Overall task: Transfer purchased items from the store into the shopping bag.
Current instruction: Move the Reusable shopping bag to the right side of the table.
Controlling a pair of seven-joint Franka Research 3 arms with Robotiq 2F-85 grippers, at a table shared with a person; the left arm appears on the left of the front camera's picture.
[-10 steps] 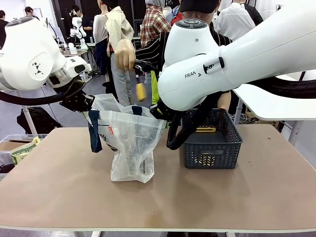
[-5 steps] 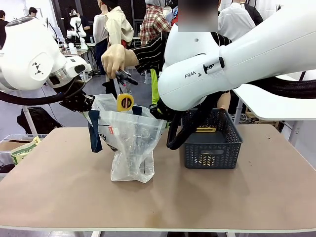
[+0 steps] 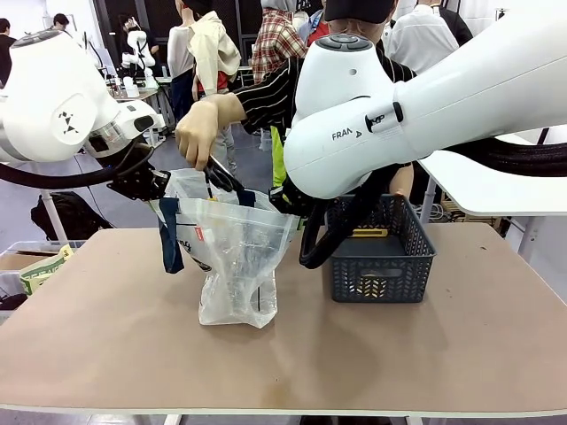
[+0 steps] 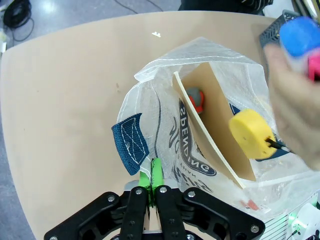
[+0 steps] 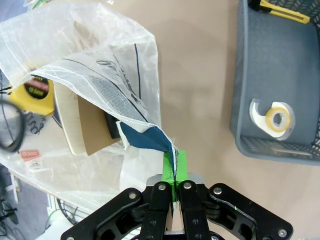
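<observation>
The translucent shopping bag (image 3: 235, 257) stands on the table, held open by both grippers. My left gripper (image 3: 158, 187) (image 4: 154, 167) is shut on its rim beside a navy handle (image 4: 131, 142). My right gripper (image 3: 285, 202) (image 5: 174, 161) is shut on the opposite rim at the other navy strap. A person's hand (image 3: 197, 133) (image 4: 295, 95) lowers a yellow tape measure (image 4: 251, 134) (image 5: 39, 90) into the bag's mouth. The store, a dark grey mesh basket (image 3: 381, 261) (image 5: 240, 75), stands right of the bag. In it lie a yellow box cutter (image 5: 280, 11) and a white tape dispenser (image 5: 272, 116).
Inside the bag, a cardboard sheet (image 4: 215, 125) stands upright with a red and grey item (image 4: 196, 98) behind it. My right arm's big white joint (image 3: 354, 115) hangs over the basket. Bare tabletop (image 3: 283, 363) spreads in front. People stand beyond the far edge.
The person's hand has carried the yellow tape measure leftward and down, from above the table into the bag's mouth. Both grippers have kept their hold and place.
</observation>
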